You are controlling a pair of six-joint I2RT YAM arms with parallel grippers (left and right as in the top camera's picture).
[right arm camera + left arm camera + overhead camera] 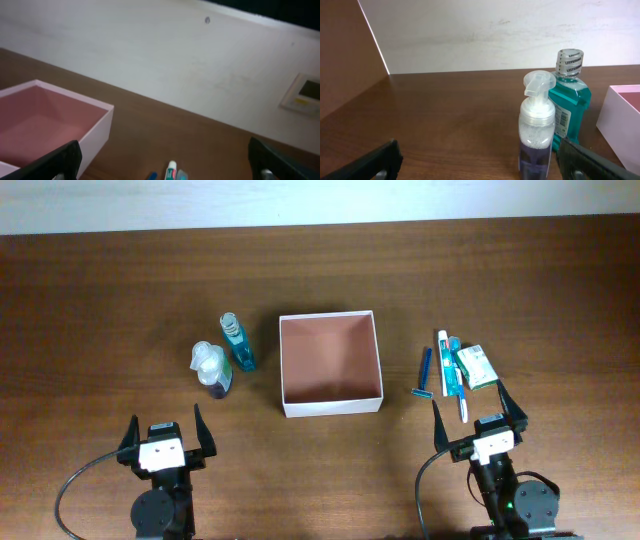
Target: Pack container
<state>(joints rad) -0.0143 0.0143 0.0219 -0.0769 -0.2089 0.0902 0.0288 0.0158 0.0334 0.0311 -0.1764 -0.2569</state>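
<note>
Both arms [160, 505] are black. The left pincer [166, 425] and right pincer [470, 408] each carry a white block [160, 448] between slim black fingers [200, 425]. A grey cable [75, 480] curves off the left base.

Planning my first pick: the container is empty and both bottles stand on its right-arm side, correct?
No. The container is empty, but both bottles, the mouthwash and the pump bottle, stand on its left-arm side; the overhead view shows it.

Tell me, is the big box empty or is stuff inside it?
Empty. Overhead, the container shows only its bare reddish-brown floor; the mouthwash bottle and blue razor sit outside it.
</note>
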